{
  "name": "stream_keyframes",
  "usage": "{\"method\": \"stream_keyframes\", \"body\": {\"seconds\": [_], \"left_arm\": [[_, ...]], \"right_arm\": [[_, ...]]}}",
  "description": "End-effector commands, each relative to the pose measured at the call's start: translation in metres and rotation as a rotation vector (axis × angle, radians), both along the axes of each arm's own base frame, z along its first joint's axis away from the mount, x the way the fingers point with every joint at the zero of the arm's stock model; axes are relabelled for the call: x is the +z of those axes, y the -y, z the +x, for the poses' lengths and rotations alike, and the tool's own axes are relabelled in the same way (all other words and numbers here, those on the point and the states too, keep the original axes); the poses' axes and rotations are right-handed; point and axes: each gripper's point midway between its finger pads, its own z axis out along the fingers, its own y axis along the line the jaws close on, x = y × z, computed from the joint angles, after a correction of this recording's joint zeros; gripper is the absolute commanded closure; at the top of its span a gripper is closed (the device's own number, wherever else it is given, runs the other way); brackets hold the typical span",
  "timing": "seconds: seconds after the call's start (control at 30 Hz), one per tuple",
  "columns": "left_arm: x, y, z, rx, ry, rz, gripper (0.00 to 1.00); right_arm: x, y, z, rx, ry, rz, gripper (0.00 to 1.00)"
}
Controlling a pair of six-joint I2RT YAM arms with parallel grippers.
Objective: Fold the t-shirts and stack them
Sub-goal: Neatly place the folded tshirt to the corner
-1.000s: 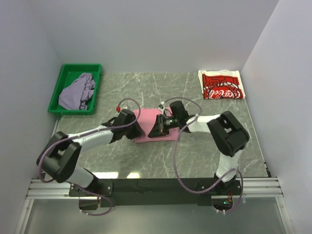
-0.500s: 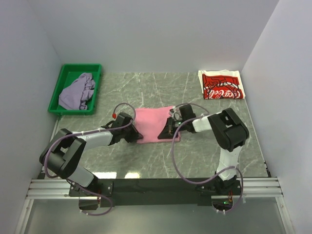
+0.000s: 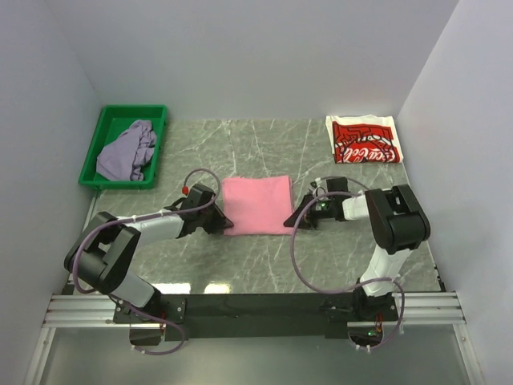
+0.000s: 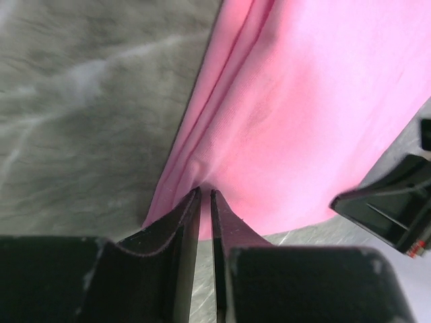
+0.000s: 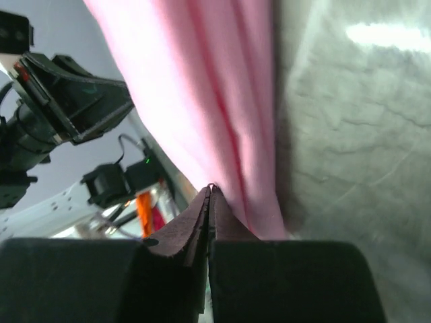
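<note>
While pinched at its near-left corner, pink t-shirt [image 3: 256, 204]: flat at mid-table, folded to a tidy rectangle, between the two grippers.
Left gripper [image 4: 205, 192]: low over the table, jaws nearly together, clamped on that corner, with cloth puckered into the tips.
Right gripper [image 5: 209, 187]: jaws pressed fully together, tips against the pink's right edge close to the near corner; cloth between them or not, cannot tell.
Pink edges: left side stacked in several thin layers, slightly stepped; near and far edges straight.
Open room: bare table [image 3: 240, 261] in a broad band between the pink and the arm bases; more bare surface beyond the far edge, between green bin [image 3: 132, 110] and white t-shirt [image 3: 365, 140]; walls close on left, back and right.
White t-shirt: far-right corner, folded square, red Coca-Cola print up, well apart from the pink.
Lavender-grey t-shirt [image 3: 127, 151]: crumpled in a heap inside the green bin, far left.
Materials: pink a soft matte knit, smooth with faint creases; table a grey-green marble pattern with pale veins, glossy toward the front; bin hard plastic, rectangular, with a raised rim; gripper fingers [image 4: 168, 232] black and wedge-shaped.
</note>
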Motion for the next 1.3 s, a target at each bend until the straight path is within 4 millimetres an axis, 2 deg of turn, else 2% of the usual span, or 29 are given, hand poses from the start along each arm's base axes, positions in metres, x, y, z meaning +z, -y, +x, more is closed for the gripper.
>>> {"method": "stream_keyframes", "body": {"seconds": [0.0, 0.1, 0.17, 0.2, 0.27, 0.37, 0.47, 0.5, 0.57, 0.63, 0.67, 0.7, 0.73, 0.77, 0.8, 0.83, 0.87, 0.9, 0.93, 0.97, 1.0, 1.03, 1.07, 1.1, 1.13, 1.17, 1.2, 1.23, 1.27], "left_arm": [[-0.024, -0.036, -0.014, 0.045, -0.068, 0.136, 0.81], [-0.021, -0.037, -0.012, 0.045, -0.062, 0.138, 0.80], [-0.022, -0.035, -0.012, 0.039, -0.064, 0.139, 0.80], [-0.021, -0.034, -0.011, 0.036, -0.065, 0.135, 0.80], [-0.020, -0.033, -0.011, 0.034, -0.064, 0.130, 0.79], [-0.012, -0.033, -0.005, 0.033, -0.040, 0.138, 0.78], [0.005, -0.034, -0.002, 0.017, -0.012, 0.149, 0.73], [0.008, -0.041, -0.001, 0.020, 0.004, 0.191, 0.69], [0.033, -0.041, 0.011, 0.029, 0.079, 0.217, 0.64], [0.049, -0.037, 0.011, -0.023, 0.135, 0.263, 0.53], [0.067, -0.030, 0.018, -0.041, 0.180, 0.266, 0.47], [0.073, -0.018, 0.012, -0.108, 0.207, 0.297, 0.35], [0.077, -0.011, 0.011, -0.141, 0.224, 0.327, 0.29], [0.093, -0.005, 0.015, -0.155, 0.260, 0.367, 0.24], [0.099, 0.013, 0.005, -0.234, 0.294, 0.396, 0.14], [0.097, 0.022, 0.002, -0.279, 0.302, 0.426, 0.11], [0.110, 0.032, 0.004, -0.298, 0.337, 0.449, 0.07], [0.113, 0.048, -0.006, -0.373, 0.367, 0.474, 0.03], [0.107, 0.058, -0.009, -0.419, 0.369, 0.506, 0.03], [0.117, 0.068, -0.007, -0.435, 0.407, 0.529, 0.03], [0.118, 0.083, -0.017, -0.509, 0.441, 0.560, 0.06], [0.107, 0.092, -0.019, -0.553, 0.439, 0.605, 0.10], [0.116, 0.106, -0.018, -0.574, 0.474, 0.617, 0.14], [0.116, 0.115, -0.025, -0.626, 0.508, 0.672, 0.20], [0.104, 0.124, -0.027, -0.667, 0.505, 0.713, 0.22], [0.110, 0.136, -0.027, -0.686, 0.535, 0.719, 0.24], [0.108, 0.147, -0.034, -0.738, 0.563, 0.743, 0.28], [0.097, 0.154, -0.036, -0.768, 0.560, 0.766, 0.30], [0.096, 0.161, -0.037, -0.784, 0.573, 0.764, 0.31]], "right_arm": [[0.022, 0.010, 0.027, -0.039, 0.142, -0.098, 0.97], [0.042, 0.007, 0.054, -0.073, 0.196, -0.095, 0.97], [0.039, 0.009, 0.073, -0.110, 0.198, -0.126, 0.97], [0.027, 0.010, 0.076, -0.124, 0.159, -0.139, 0.97], [0.019, 0.011, 0.085, -0.147, 0.137, -0.158, 0.97], [-0.006, 0.018, 0.085, -0.175, 0.073, -0.217, 0.97], [-0.013, 0.032, 0.081, -0.216, 0.056, -0.258, 0.97], [-0.006, 0.036, 0.082, -0.226, 0.076, -0.262, 0.96], [-0.002, 0.048, 0.081, -0.238, 0.092, -0.294, 0.95], [0.020, 0.056, 0.082, -0.250, 0.151, -0.316, 0.94], [0.024, 0.061, 0.076, -0.250, 0.145, -0.342, 0.93], [0.041, 0.068, 0.080, -0.262, 0.215, -0.383, 0.90], [0.048, 0.072, 0.078, -0.267, 0.237, -0.410, 0.86], [0.054, 0.077, 0.073, -0.267, 0.231, -0.441, 0.82], [0.069, 0.084, 0.072, -0.279, 0.281, -0.477, 0.71], [0.071, 0.096, 0.072, -0.311, 0.290, -0.539, 0.66], [0.071, 0.105, 0.063, -0.324, 0.263, -0.589, 0.57], [0.082, 0.113, 0.060, -0.356, 0.283, -0.620, 0.52], [0.082, 0.128, 0.058, -0.399, 0.279, -0.686, 0.47], [0.080, 0.137, 0.048, -0.416, 0.247, -0.721, 0.38], [0.088, 0.144, 0.045, -0.446, 0.263, -0.734, 0.34], [0.083, 0.154, 0.039, -0.476, 0.243, -0.773, 0.30], [0.083, 0.158, 0.032, -0.493, 0.226, -0.776, 0.24], [0.089, 0.164, 0.029, -0.531, 0.243, -0.772, 0.22], [0.082, 0.166, 0.020, -0.538, 0.224, -0.774, 0.21], [0.081, 0.167, 0.017, -0.566, 0.213, -0.767, 0.15], [0.085, 0.170, 0.013, -0.596, 0.228, -0.757, 0.14], [0.084, 0.171, 0.010, -0.604, 0.229, -0.754, 0.13], [0.077, 0.170, 0.003, -0.604, 0.216, -0.753, 0.13]]}}
